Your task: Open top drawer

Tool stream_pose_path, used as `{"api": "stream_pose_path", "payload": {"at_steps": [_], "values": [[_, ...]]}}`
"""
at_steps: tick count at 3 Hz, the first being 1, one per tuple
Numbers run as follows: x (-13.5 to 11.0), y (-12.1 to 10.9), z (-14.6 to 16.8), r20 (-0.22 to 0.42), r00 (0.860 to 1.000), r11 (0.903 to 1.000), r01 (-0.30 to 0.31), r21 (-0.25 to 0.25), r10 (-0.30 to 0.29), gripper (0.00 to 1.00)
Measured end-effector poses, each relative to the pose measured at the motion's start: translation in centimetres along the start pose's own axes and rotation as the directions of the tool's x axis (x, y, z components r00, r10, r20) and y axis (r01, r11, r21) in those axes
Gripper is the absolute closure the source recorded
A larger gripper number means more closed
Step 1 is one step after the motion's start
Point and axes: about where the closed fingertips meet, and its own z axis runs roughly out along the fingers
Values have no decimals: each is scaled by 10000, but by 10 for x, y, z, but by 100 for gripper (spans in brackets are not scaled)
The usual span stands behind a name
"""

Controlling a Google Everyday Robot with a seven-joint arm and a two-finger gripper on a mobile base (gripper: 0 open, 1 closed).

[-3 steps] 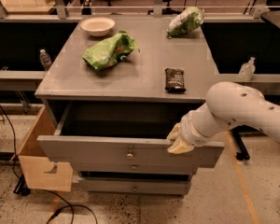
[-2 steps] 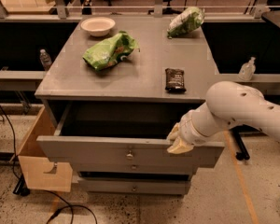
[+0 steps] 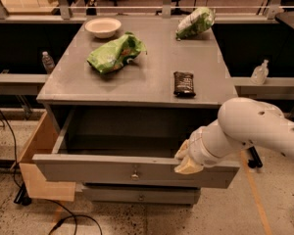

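One second on and the top drawer [image 3: 88, 170] is clearly further out than it was. The front panel sits lower and closer to the camera than a moment ago, and more of the grey inside shows behind it. It's wide open now, sticking well out from under the surface [image 3: 152, 67], with the little round knob [image 3: 134, 172] in the middle of the front panel.

My gripper [image 3: 188, 161] has come along with it. It's down at the top edge of the front panel, toward the right end and well to the right of the knob, touching that edge as far as I can see. It's pinched shut. The cream tips just blend into the edge. The fat white arm comes in from the right side.

Nothing on top has budged. The white bowl [image 3: 103, 27] is at the back left, and the crumpled green bag [image 3: 115, 54] is just in front of it. The other green-and-white bag [image 3: 195, 22] is at the back right. The dark snack bar [image 3: 184, 83] lies flat near the front right edge.

Below the open drawer, a narrower drawer front [image 3: 152, 195] is shut, same as before. The cardboard box [image 3: 36, 153] is on the floor to the left, tucked right against the open drawer's side. A clear bottle [image 3: 48, 61] stands on the left ledge and another bottle [image 3: 259, 72] on the right one, both where they were.
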Motion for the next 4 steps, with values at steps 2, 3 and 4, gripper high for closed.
{"api": "stream_pose_path", "payload": {"at_steps": [2,3,4], "values": [[-1,37,-14,54,9994,9994,-338,-3,338,100],[-2,37,-14,45,9995,9995,-317,-2,317,85],[-3,38,-14,36,9996,9996,-294,-2,294,62]]}}
